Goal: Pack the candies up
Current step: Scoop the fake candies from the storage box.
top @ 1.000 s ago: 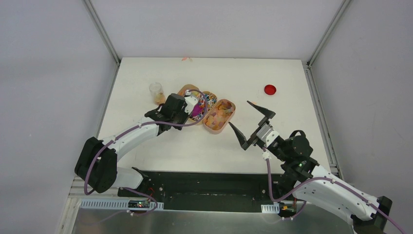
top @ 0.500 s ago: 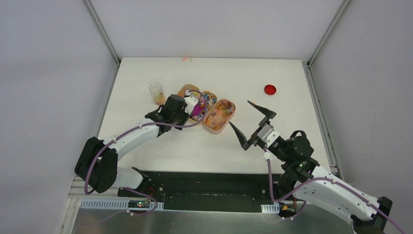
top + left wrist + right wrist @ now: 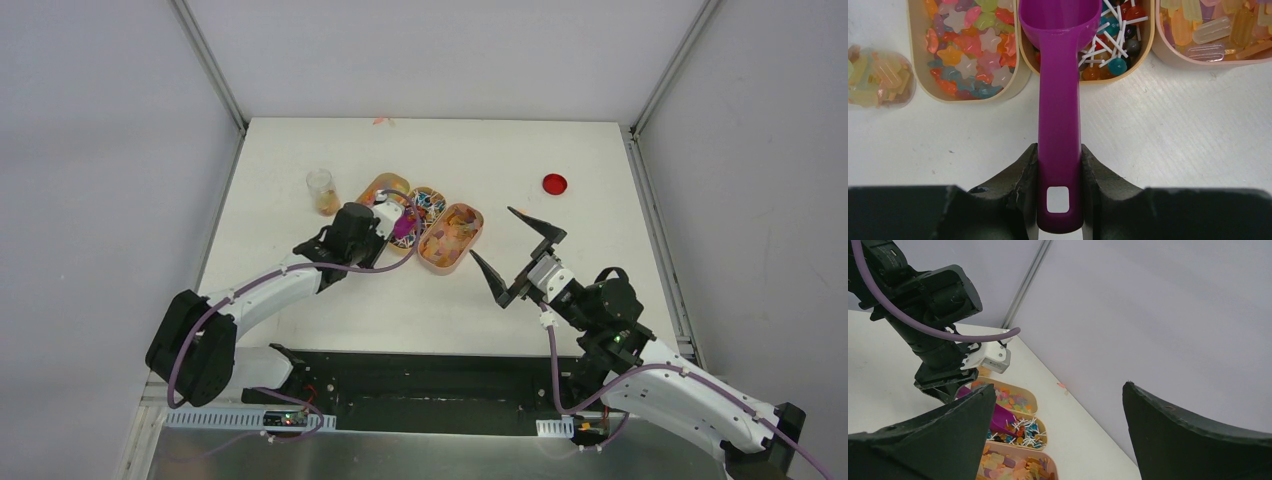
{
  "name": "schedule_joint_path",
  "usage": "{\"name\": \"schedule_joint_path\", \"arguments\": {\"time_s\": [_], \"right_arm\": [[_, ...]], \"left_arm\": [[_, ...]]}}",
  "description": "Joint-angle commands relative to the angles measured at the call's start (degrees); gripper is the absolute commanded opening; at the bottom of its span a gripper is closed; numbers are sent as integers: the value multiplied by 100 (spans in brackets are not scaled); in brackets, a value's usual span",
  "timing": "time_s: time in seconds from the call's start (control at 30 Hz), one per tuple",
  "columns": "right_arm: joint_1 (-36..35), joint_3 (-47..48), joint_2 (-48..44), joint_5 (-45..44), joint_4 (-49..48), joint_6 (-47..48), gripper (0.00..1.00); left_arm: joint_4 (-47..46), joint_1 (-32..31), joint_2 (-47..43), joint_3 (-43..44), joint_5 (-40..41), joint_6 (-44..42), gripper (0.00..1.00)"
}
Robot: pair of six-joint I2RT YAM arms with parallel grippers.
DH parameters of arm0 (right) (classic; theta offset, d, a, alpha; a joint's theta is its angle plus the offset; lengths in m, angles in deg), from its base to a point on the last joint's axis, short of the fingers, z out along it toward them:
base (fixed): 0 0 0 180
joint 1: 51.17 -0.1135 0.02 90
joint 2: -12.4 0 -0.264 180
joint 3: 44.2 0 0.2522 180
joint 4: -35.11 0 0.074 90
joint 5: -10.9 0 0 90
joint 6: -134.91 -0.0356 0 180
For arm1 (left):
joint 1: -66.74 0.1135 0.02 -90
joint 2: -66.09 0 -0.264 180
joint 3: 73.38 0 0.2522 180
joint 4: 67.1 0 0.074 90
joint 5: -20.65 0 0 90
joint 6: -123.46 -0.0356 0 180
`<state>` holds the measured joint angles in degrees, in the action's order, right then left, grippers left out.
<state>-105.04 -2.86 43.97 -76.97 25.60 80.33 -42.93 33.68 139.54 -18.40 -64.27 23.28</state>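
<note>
The candies lie in three oval trays: coloured stars, small lollipops on white sticks and translucent orange-yellow gummies. A clear cup left of the trays holds some gummies. My left gripper is shut on the handle of the magenta scoop. The scoop's bowl is over the near end of the lollipop tray, and no candy shows in it. In the top view the left gripper is just near-left of the trays. My right gripper is open and empty, right of the gummy tray.
A flat red disc lies at the far right of the white table. The cup stands left of the star tray. A small pink scrap lies at the far edge. Grey walls enclose the table.
My left wrist has drawn back a little toward the near left, uncovering more of the star tray. The right arm has not moved.
</note>
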Motion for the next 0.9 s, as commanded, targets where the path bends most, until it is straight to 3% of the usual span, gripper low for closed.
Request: {"name": "schedule_joint_path", "arguments": {"time_s": [0.0, 0.87], "right_arm": [[9, 100, -15, -66, -231, -105, 99], [11, 120, 45, -79, -152, -131, 99]], "left_arm": [[-584, -43, -241, -75, 20, 93, 0], [-1605, -96, -541, -619, 282, 96, 0]]}}
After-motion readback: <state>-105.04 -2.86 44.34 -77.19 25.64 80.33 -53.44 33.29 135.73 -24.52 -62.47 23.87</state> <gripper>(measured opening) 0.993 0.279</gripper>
